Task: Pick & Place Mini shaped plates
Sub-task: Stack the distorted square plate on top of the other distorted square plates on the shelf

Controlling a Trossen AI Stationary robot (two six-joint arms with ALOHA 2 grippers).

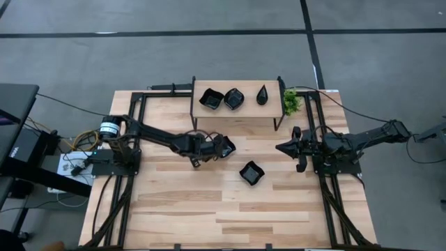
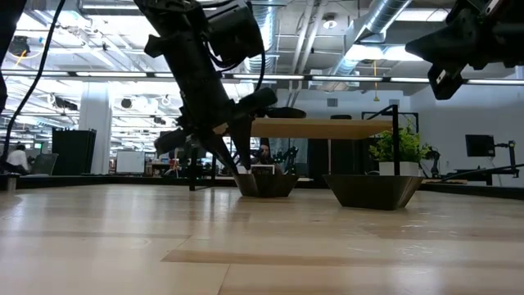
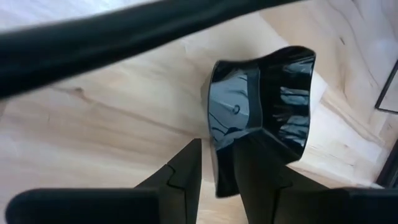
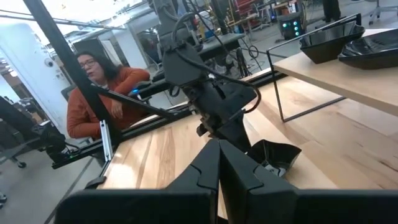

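Left claw [image 3: 217,168] on glossy wavy-edged black plate [image 3: 261,112]

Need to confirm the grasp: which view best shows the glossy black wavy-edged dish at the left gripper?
The left wrist view: the glossy black wavy-edged dish shows large in it, rim between the still-open left gripper fingers. The high view shows a small dark shape; the low view shows it from the side, the right wrist view partly finger-hidden.

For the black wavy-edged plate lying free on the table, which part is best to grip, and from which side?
Probably its raised rim: the wavy-edged plate sits flat and open upward, nothing touching it. Come from above, one finger inside the wall, one outside, as the left hand is about to pinch its own plate.
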